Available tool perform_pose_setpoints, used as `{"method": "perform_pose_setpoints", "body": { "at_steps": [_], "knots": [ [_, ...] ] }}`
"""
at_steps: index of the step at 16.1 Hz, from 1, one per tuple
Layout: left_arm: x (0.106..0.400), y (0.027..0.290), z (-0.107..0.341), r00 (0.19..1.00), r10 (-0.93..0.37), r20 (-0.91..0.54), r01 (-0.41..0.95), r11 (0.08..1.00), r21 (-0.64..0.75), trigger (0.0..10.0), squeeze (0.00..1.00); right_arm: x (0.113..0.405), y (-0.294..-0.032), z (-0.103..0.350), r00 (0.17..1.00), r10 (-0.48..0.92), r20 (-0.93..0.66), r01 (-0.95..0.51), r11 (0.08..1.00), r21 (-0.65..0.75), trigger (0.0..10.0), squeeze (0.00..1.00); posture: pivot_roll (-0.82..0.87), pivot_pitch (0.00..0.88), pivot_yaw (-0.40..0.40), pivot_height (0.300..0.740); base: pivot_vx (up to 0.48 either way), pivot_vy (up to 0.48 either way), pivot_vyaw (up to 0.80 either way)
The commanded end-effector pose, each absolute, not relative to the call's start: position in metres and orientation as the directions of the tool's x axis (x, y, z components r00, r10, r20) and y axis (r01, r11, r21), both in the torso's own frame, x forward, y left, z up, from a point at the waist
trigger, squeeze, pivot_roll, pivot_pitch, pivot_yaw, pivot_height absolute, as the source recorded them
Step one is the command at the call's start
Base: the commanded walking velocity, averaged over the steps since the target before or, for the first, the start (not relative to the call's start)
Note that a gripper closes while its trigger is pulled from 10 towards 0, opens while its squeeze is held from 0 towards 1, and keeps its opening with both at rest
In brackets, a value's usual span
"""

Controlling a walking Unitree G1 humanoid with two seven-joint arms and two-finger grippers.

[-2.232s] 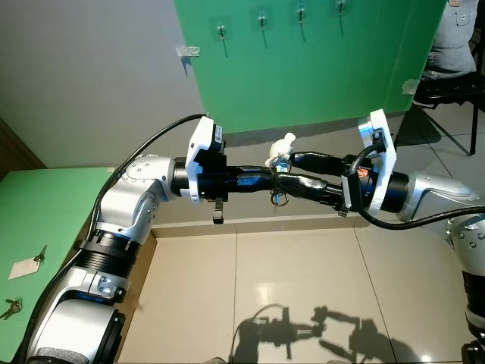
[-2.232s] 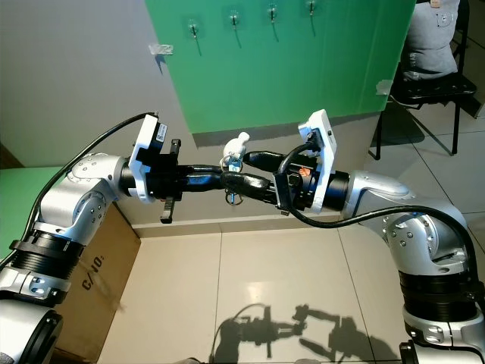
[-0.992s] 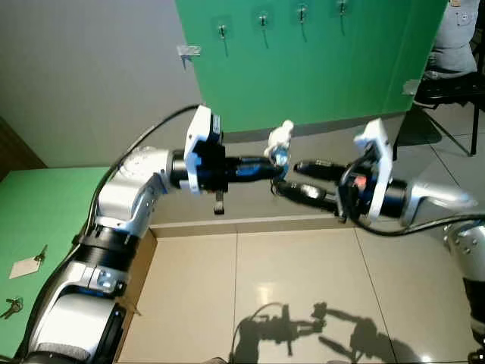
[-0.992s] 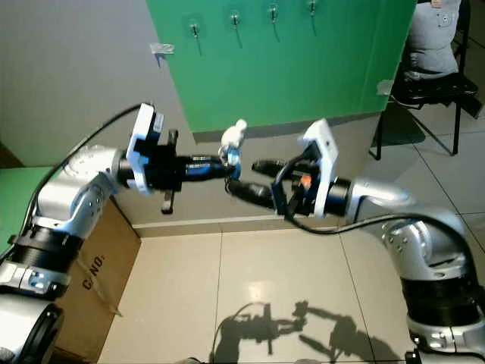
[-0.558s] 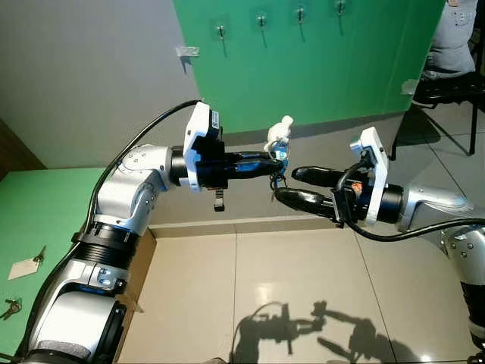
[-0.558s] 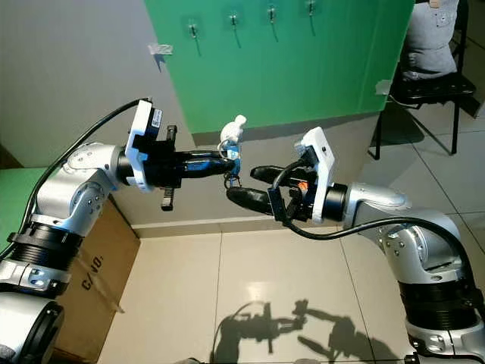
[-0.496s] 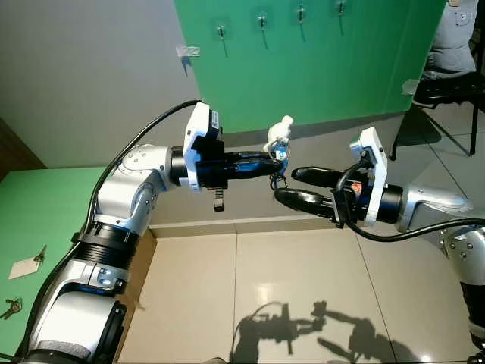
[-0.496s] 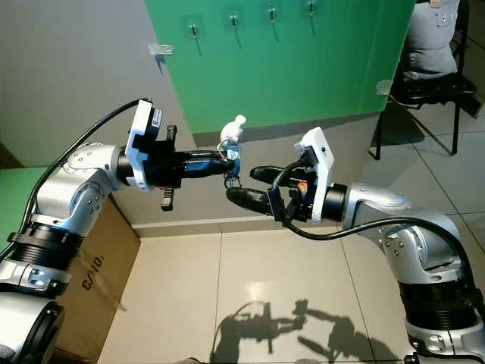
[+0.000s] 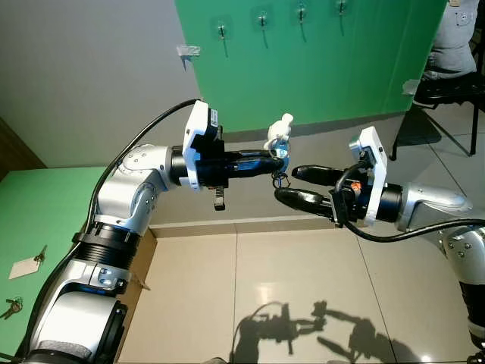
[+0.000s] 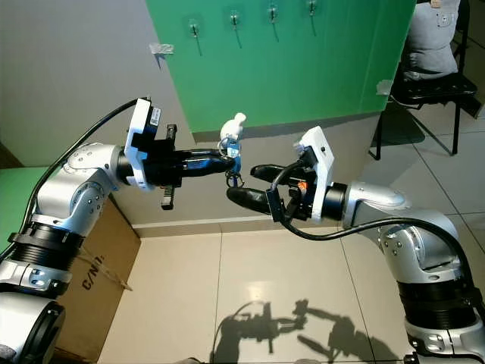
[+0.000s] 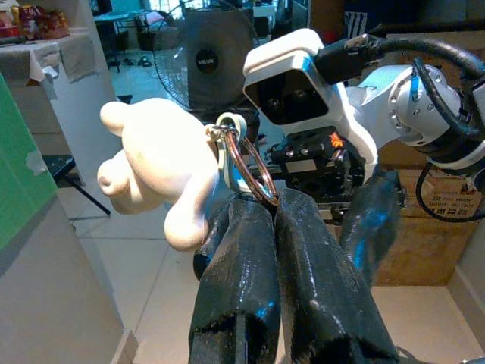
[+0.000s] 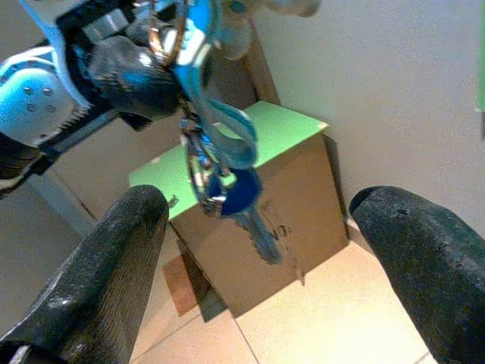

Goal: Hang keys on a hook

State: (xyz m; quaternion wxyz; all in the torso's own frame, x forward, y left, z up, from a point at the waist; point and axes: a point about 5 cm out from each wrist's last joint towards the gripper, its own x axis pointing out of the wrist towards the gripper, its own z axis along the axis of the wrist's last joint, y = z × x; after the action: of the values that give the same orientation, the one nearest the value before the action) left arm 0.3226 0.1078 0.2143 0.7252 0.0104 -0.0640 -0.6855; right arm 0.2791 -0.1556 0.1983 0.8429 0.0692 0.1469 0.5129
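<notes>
The left gripper [image 9: 277,159] is clamped tight on the metal ring of the keys [image 11: 246,168], its two black fingers [image 11: 250,288] pressed together with no gap between them. A white figurine charm [image 9: 282,130] stands up just above the fingertips, and from the same ring a blue strap and a blue-headed key [image 12: 241,199] dangle just below them. Directly opposite, the right gripper [image 9: 289,185] points back at the left one with its fingers spread wide and holding nothing; the hanging key sits between those two spread fingers [image 12: 102,282] in the right wrist view, not touching either. The two grippers' tips are near each other but apart. Well above and beyond the left gripper, a row of hooks [image 9: 261,20] is fixed on a green wall panel [image 9: 318,68]. Off to that arm's outer side, a green table [image 9: 45,220] carries another set of keys [image 9: 10,307] with a white tag [image 9: 27,265].
</notes>
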Motion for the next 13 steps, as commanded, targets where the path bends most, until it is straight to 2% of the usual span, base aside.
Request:
{"method": "perform_pose_setpoints", "body": {
  "at_steps": [1, 2, 13],
  "knots": [
    [0.3242, 0.111, 0.2252, 0.059, -0.995, 0.085, 0.988, 0.071, 0.138, 0.0, 0.0, 0.2809, -0.1504, 0.2018, 0.422, 0.889, -0.178, -0.857, 0.455, 0.24, 10.0, 0.0, -0.34, 0.007, 0.174, 0.74, 0.0, 0.0, 0.0],
    [0.3241, 0.1109, 0.2254, 0.059, -0.995, 0.086, 0.988, 0.07, 0.137, 0.0, 0.0, 0.2828, -0.151, 0.2013, 0.438, 0.88, -0.181, -0.851, 0.471, 0.231, 0.0, 0.0, -0.34, 0.007, 0.174, 0.74, 0.0, 0.0, 0.0],
    [0.3236, 0.1128, 0.225, 0.057, -0.995, 0.084, 0.988, 0.068, 0.136, 0.0, 0.0, 0.2835, -0.1528, 0.2047, 0.443, 0.882, -0.161, -0.85, 0.471, 0.236, 0.0, 0.0, -0.34, 0.009, 0.175, 0.74, 0.0, 0.0, 0.0]
  ]
}}
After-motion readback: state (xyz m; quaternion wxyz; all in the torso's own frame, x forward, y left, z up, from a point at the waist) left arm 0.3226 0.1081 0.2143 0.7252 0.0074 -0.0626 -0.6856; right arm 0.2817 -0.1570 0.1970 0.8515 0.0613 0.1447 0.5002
